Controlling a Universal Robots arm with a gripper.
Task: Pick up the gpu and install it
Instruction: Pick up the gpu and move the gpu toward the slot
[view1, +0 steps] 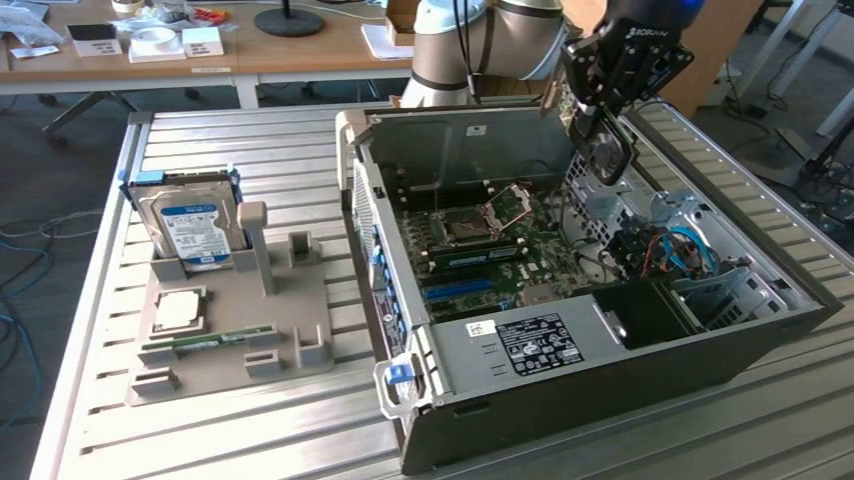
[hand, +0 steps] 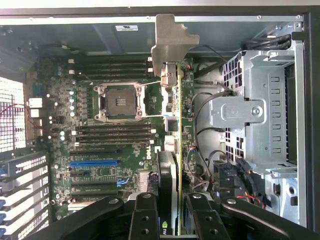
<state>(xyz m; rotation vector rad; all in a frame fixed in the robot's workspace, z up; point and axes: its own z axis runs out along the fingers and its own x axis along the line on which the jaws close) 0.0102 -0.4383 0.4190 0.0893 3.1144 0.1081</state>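
Here the one hand (hand: 172, 217) is clamped on the single gpu (hand: 176, 115) over one open computer case (view1: 534, 400).

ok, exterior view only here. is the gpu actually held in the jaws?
Observer: Yes. The wrist view has the thin dark gpu edge-on, clamped between the black jaws.
Operator: Over the blue slot?
Observer: No. The long blue plastic slot on the board lies off to one side of the card's edge, not under it.
Operator: Bracket end?
Observer: The bent silver metal bracket is at the card's end farthest from the jaws.
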